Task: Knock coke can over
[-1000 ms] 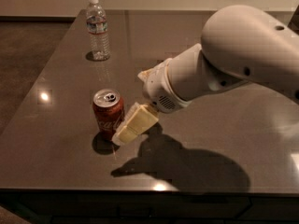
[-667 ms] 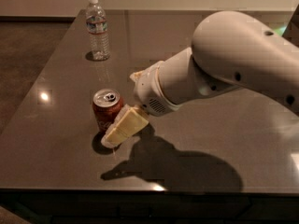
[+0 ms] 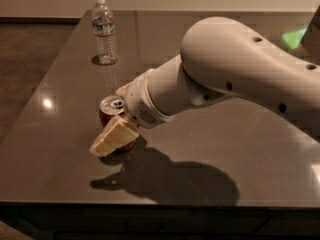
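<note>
The coke can point(image 3: 109, 110), red with a silver top and pull tab, stands upright on the dark table point(image 3: 60, 154) left of centre. My gripper point(image 3: 107, 140) reaches in from the right on a large white arm. One cream finger point(image 3: 114, 137) lies across the front of the can and covers its lower half, touching or nearly touching it. The other finger is hidden behind the can and wrist.
A clear plastic water bottle point(image 3: 105, 31) with a white cap stands upright at the back left of the table. The table's left edge drops to a dark floor point(image 3: 30, 64). The arm's shadow falls on the table in front.
The gripper has moved left and toward the can, from its right side to across its front. The can still stands upright in the same place.
</note>
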